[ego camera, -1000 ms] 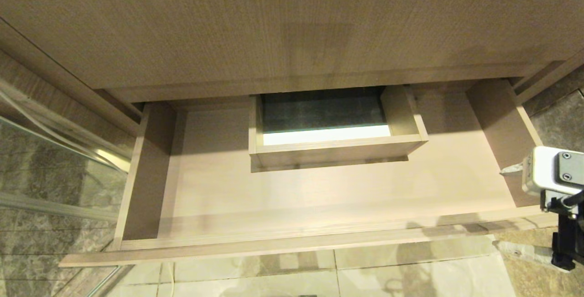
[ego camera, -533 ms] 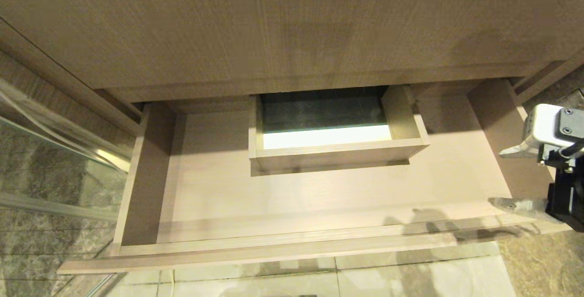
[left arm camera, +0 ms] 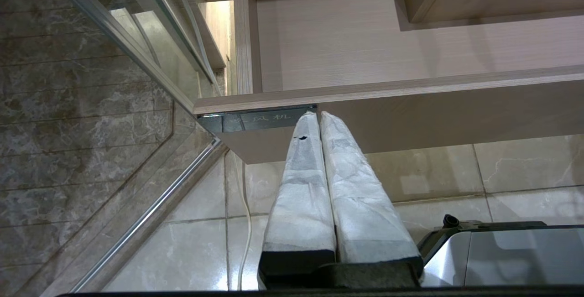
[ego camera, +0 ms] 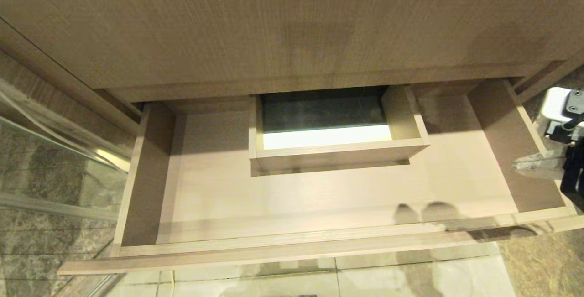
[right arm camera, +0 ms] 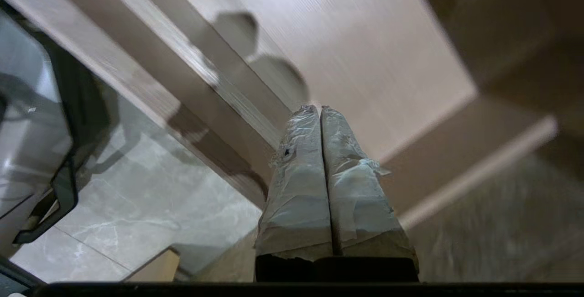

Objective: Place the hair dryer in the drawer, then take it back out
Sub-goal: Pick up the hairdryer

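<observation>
The drawer [ego camera: 292, 243] is pulled out wide, and its light-wood bottom is bare. The hair dryer is out of view. My right gripper [ego camera: 518, 165] hangs at the drawer's right side wall, fingers pressed together with nothing between them. In the right wrist view the right gripper [right arm camera: 319, 107] points over the drawer's front right corner [right arm camera: 378, 73]. My left gripper [left arm camera: 318, 113] is shut and empty, parked low in front of the drawer front [left arm camera: 433, 114], just below the dark label [left arm camera: 255, 121].
A boxed cutout [ego camera: 337, 148] stands at the drawer's mid-back. A tall plain wood panel [ego camera: 273, 28] rises above it. A glass shower door [ego camera: 54, 160] is close on the left. A white cord [left arm camera: 246, 224] runs over the tiled floor [ego camera: 410, 274].
The right gripper's fingers have closed from wide open to shut. The right hand has moved up the picture's right edge, along the drawer's right side; its shadow on the drawer front shifted.
</observation>
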Robot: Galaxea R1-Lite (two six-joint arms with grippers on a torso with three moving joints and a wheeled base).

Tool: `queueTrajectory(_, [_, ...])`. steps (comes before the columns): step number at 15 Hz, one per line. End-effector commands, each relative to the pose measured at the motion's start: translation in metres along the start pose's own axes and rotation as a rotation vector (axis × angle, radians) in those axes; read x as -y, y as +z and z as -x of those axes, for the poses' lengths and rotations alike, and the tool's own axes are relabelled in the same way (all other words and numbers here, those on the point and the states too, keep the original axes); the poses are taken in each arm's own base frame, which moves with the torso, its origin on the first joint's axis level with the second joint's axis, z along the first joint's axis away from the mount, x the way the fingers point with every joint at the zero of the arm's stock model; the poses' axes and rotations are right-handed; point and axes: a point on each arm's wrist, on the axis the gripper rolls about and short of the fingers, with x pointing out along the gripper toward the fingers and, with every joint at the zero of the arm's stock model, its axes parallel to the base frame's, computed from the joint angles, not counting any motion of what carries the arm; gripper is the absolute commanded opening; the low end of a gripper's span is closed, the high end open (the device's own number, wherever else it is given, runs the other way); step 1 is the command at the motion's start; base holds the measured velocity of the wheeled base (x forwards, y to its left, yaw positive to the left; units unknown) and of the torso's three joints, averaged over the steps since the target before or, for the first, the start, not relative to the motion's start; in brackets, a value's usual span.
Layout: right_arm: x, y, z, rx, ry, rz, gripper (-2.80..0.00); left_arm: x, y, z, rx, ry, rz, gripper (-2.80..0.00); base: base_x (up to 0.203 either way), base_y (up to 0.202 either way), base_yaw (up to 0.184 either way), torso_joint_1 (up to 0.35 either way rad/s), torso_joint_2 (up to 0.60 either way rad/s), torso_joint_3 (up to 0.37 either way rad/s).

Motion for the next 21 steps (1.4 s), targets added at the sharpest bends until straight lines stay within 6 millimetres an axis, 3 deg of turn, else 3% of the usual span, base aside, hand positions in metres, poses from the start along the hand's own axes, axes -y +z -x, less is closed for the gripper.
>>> queueTrajectory(1, [0.005, -0.016, 0.02, -0.031, -0.096, -0.078, -2.8, 0.0, 0.0, 0.0, 0.0, 0.0, 0.0, -2.8, 0.0, 0.0, 0.0, 0.0, 0.0, 0.0])
queueTrajectory(7, [-0.019, -0.037, 0.038, 0.049, -0.188, -0.537, -2.8, 0.0, 0.0, 0.0, -0.001, 0.0, 0.0, -2.8, 0.0, 0.0, 0.0, 0.0, 0.0, 0.0])
queueTrajectory(11, [-0.051, -0.06, 0.046, 0.119, -0.228, -0.641, -2.8, 0.0, 0.0, 0.0, -0.001, 0.0, 0.0, -2.8, 0.0, 0.0, 0.0, 0.0, 0.0, 0.0])
queueTrajectory(13, [-0.058, -0.065, 0.047, 0.131, -0.234, -0.672, -2.8, 0.0, 0.0, 0.0, -0.001, 0.0, 0.0, -2.8, 0.0, 0.0, 0.0, 0.0, 0.0, 0.0])
queueTrajectory(18, [-0.144, -0.129, 0.054, 0.192, -0.264, -0.742, -2.8, 0.0, 0.0, 0.0, -0.001, 0.0, 0.0, -2.8, 0.0, 0.0, 0.0, 0.0, 0.0, 0.0])
queueTrajectory(21, [-0.178, -0.156, 0.049, 0.252, -0.289, -0.788, -2.8, 0.0, 0.0, 0.0, -0.001, 0.0, 0.0, -2.8, 0.0, 0.0, 0.0, 0.0, 0.0, 0.0])
